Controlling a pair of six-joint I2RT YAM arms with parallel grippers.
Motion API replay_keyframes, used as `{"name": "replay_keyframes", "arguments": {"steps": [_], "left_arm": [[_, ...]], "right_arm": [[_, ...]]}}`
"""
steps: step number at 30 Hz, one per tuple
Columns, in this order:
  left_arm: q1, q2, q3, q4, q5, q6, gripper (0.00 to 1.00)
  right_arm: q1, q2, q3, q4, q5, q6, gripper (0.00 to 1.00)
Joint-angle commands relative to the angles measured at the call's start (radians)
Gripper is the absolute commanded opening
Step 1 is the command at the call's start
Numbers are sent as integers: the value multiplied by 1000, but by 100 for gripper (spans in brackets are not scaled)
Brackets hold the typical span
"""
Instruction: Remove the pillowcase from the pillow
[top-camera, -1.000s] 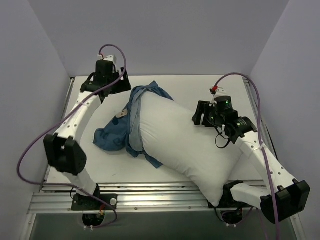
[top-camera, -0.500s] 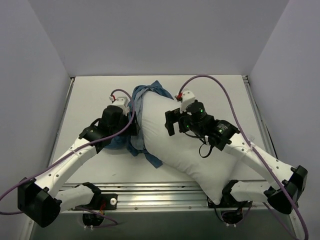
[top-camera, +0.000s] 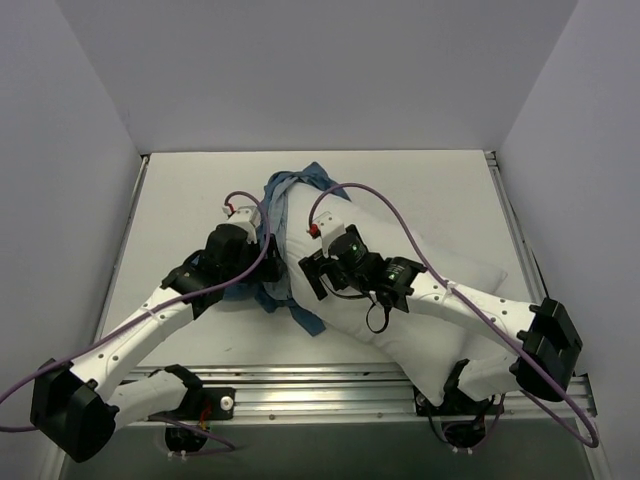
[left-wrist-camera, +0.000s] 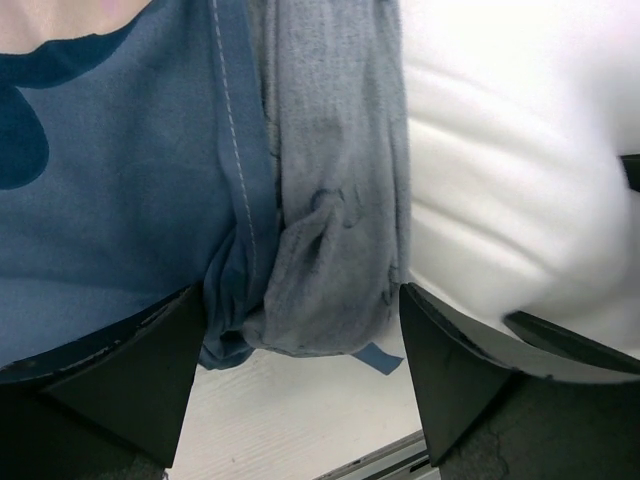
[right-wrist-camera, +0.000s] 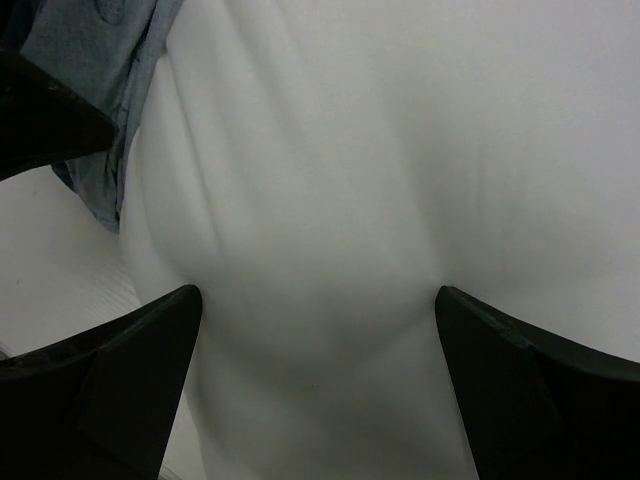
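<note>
L gripper (left-wrist-camera: 300, 335) wide open, empty; limp bunched pillowcase (left-wrist-camera: 320, 230) hem between its fingers (left-wrist-camera: 110, 390), so pinch there. R gripper (right-wrist-camera: 315, 340) wide, empty, over squashy pillow (right-wrist-camera: 330, 170).

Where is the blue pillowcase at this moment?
In the top view, the pillowcase is bunched around the left end of the pillow, left of centre, under the open left gripper.

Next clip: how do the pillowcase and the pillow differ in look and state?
The pillowcase is blue and printed; the pillow is plain white. The pillowcase is bunched and wrinkled around the pillow's far end; the pillow lies plump and mostly bare. Both are soft and rest on the table.
</note>
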Motion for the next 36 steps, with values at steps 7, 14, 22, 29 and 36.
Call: {"name": "replay_keyframes", "arguments": {"steps": [7, 14, 22, 29, 36], "left_arm": [[-11, -29, -37, 165, 59, -19, 88], [-11, 65, -25, 195, 3, -25, 86], [-44, 182, 50, 189, -66, -24, 70], [-36, 143, 64, -28, -473, -122, 23], [134, 137, 18, -142, -652, -328, 2]], "right_arm": [[-59, 80, -95, 64, 3, 43, 27], [-72, 71, -106, 64, -6, 38, 0], [-73, 48, -129, 73, 6, 50, 0], [-211, -45, -151, -22, 30, 136, 0], [-303, -272, -121, -135, 17, 202, 0]]}}
